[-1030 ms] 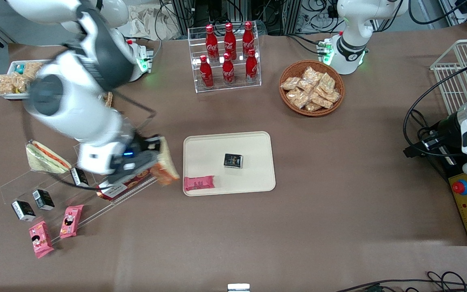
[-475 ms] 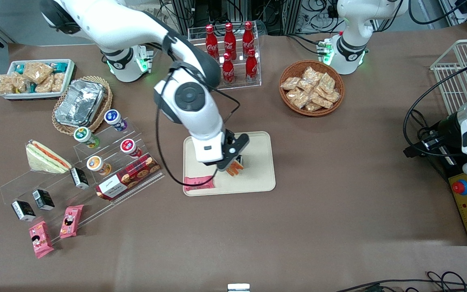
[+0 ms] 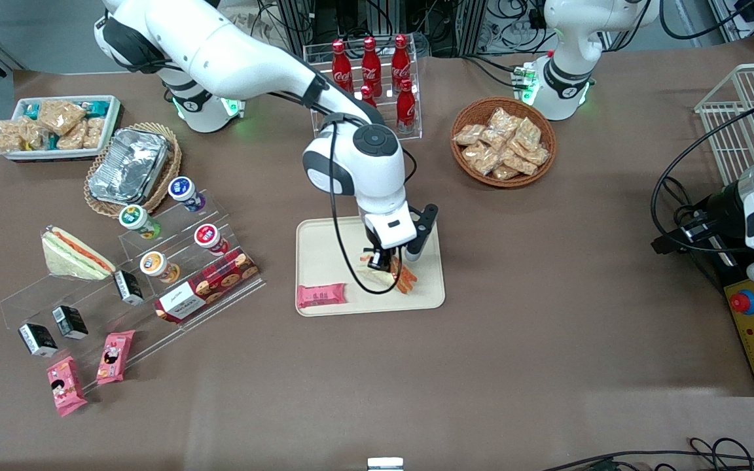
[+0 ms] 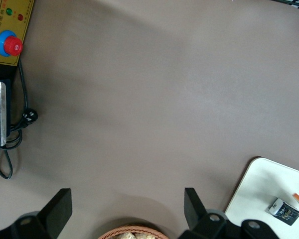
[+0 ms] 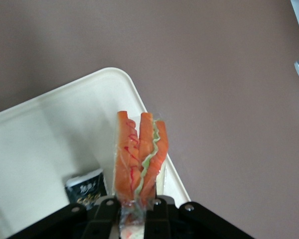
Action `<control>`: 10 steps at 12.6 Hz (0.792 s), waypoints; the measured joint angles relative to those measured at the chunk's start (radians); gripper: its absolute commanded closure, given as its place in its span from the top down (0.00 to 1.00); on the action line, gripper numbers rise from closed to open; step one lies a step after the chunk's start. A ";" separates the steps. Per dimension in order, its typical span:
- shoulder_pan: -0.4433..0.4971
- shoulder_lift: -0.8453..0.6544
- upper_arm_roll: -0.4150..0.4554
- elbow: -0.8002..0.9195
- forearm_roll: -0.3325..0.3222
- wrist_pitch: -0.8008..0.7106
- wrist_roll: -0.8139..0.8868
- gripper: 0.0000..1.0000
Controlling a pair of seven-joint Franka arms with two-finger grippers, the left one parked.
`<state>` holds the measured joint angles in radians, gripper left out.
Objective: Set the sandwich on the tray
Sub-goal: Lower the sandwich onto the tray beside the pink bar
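Note:
My right gripper (image 3: 385, 264) is shut on the sandwich (image 3: 395, 277), a clear-wrapped wedge with an orange-red filling stripe. It holds the wedge just above the cream tray (image 3: 324, 248), over the tray's part that lies toward the parked arm's end. In the right wrist view the fingers (image 5: 105, 211) pinch the wrap at the sandwich's (image 5: 139, 154) narrow end, and its filling edge faces the camera over the tray's rim (image 5: 114, 74). I cannot tell whether the sandwich touches the tray.
A pink snack bar (image 3: 321, 296) lies on the tray's near edge. A small black box (image 5: 84, 189) sits on the tray beside the sandwich. A second wedge (image 3: 72, 254) lies toward the working arm's end, by an acrylic stand (image 3: 174, 261). Cola bottles (image 3: 369, 72) and a snack basket (image 3: 502, 140) stand farther from the camera.
The right arm swung from the acrylic stand to over the tray, carrying the sandwich, and then moved farther toward the parked arm's end and lower.

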<state>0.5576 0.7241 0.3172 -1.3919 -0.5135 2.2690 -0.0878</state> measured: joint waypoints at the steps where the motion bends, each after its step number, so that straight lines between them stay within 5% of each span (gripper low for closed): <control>1: -0.001 0.022 -0.006 0.000 -0.022 0.025 -0.006 0.00; 6: -0.001 0.105 -0.012 0.000 -0.151 0.092 -0.012 0.00; 7: -0.001 0.110 -0.012 0.000 -0.157 0.098 -0.013 0.30; 8: -0.001 0.110 -0.011 0.001 -0.157 0.100 -0.013 0.98; 10: -0.004 0.109 -0.010 0.006 -0.156 0.102 -0.011 0.99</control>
<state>0.5531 0.8335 0.3074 -1.3859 -0.6694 2.3709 -0.0992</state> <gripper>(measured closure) 0.665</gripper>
